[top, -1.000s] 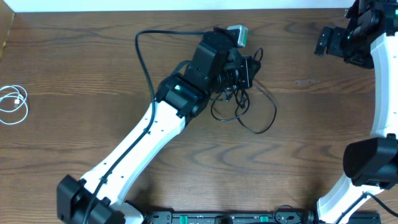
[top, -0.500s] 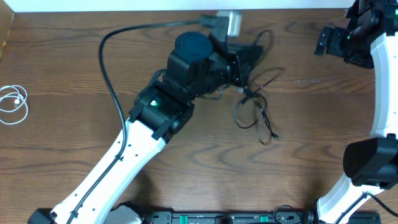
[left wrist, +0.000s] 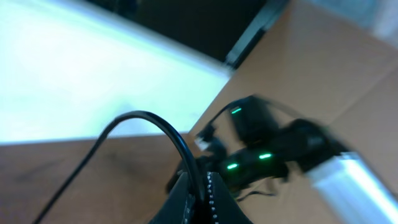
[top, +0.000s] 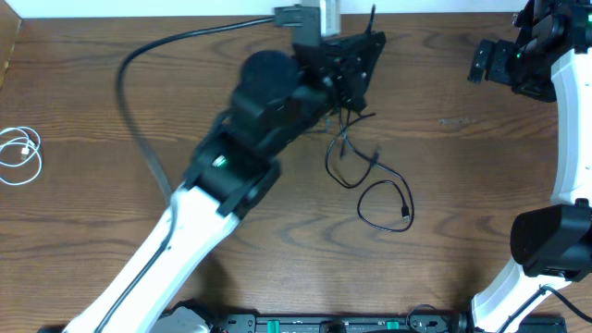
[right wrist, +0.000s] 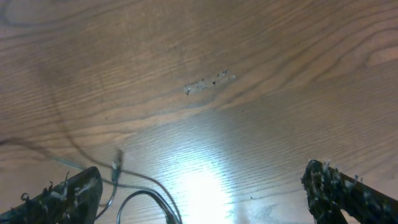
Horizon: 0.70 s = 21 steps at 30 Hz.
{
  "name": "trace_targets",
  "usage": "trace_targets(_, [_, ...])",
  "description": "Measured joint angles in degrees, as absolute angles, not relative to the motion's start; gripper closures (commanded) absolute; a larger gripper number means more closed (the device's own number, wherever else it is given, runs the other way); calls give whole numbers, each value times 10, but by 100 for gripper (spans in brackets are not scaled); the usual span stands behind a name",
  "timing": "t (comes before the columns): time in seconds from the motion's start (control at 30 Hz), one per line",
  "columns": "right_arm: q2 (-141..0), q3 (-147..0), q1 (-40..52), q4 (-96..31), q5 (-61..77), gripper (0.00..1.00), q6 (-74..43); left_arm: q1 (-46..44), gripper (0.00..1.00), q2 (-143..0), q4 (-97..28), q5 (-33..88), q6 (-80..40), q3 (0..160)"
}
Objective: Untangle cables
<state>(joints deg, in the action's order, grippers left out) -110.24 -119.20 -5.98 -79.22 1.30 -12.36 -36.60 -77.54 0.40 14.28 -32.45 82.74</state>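
My left gripper is lifted near the table's far edge and is shut on a black cable. From it hang black cables that trail down to a loose loop on the table. A white cable lies coiled at the far left. My right gripper is open and empty at the far right, raised above the table. In the right wrist view, black cable strands show at the lower left between its fingers.
A thick black robot wire arcs over the left arm. The right arm's base stands at the lower right. A small scuff mark marks the wood under the right gripper.
My left gripper has risen and moved toward the far edge, pulling the black bundle apart. One black loop has dropped and spread out toward the lower right. The right arm has not moved.
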Motion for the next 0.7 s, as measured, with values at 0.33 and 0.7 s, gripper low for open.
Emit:
trace_targets(0.33, [-1102, -1192, -60, -792, 13, 1, -124, -366, 92, -753, -77, 147, -264, 832])
trace_targets(0.7, [-1102, -1192, -60, -793, 13, 1, -123, -366, 92, -689, 50, 147, -246, 831])
